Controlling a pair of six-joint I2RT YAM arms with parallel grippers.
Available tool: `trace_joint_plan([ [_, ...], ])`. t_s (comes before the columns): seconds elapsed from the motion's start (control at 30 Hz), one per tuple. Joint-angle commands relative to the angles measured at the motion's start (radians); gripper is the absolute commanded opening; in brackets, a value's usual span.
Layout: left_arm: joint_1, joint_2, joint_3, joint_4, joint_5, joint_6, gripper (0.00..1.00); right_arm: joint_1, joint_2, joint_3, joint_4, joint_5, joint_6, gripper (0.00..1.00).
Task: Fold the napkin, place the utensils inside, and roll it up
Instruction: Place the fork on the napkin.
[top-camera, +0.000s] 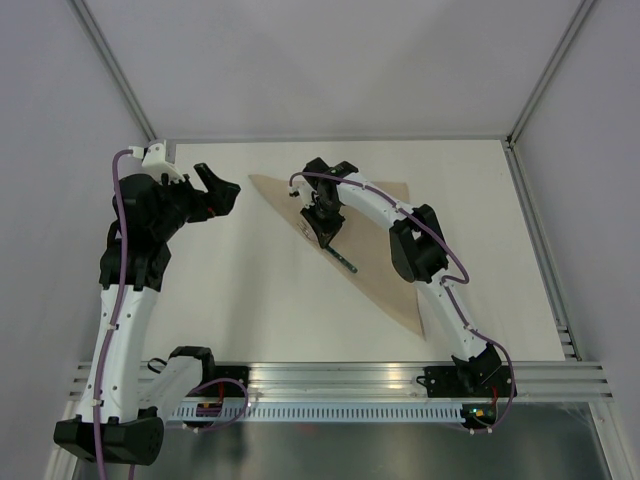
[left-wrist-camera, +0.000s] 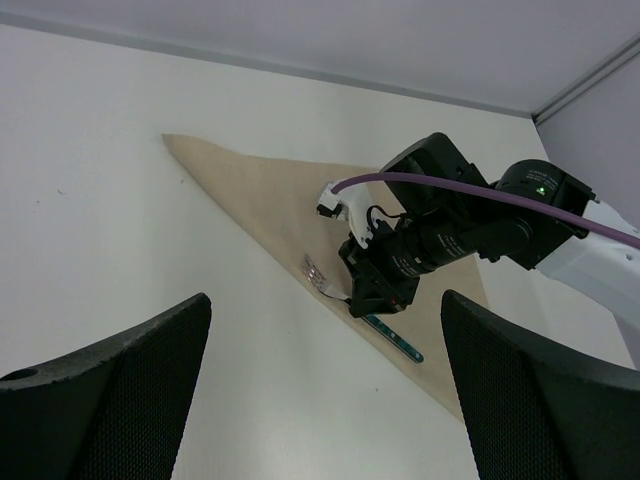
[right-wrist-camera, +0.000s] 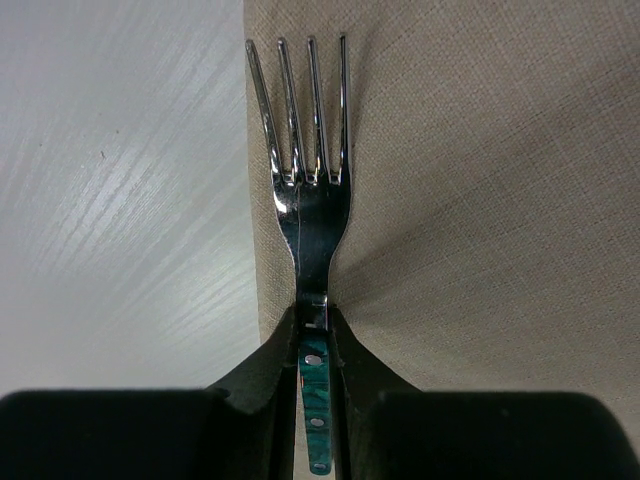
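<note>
The beige napkin (top-camera: 375, 265) lies on the white table folded into a triangle, its long edge running from far left to near right. My right gripper (top-camera: 322, 225) is shut on the fork (top-camera: 347, 262), gripping where the silver neck meets the dark green handle. In the right wrist view the fork (right-wrist-camera: 310, 200) lies along the long edge of the napkin (right-wrist-camera: 480, 200), tines pointing away from the gripper (right-wrist-camera: 315, 350). My left gripper (top-camera: 218, 190) is open and empty, raised to the left of the napkin. The left wrist view shows the napkin (left-wrist-camera: 260, 190), the fork (left-wrist-camera: 395, 338) and the right gripper (left-wrist-camera: 375, 290).
The white table (top-camera: 250, 300) is bounded by grey walls at the back and sides. A metal rail (top-camera: 340, 378) runs along the near edge, by the arm bases. My right arm (top-camera: 420, 250) reaches over the napkin's right part.
</note>
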Motion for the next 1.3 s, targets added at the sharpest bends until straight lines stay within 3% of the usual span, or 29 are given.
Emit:
trace_joint_plan([
  [0.0,0.005,0.003,0.007,-0.012,-0.013,-0.003,1.00,0.005,-0.003,0.043,-0.009,0.070,0.061,0.00],
  [1.27,0.005,0.006,-0.007,-0.007,-0.019,0.011,1.00,-0.014,-0.065,-0.021,0.054,0.099,0.083,0.01],
])
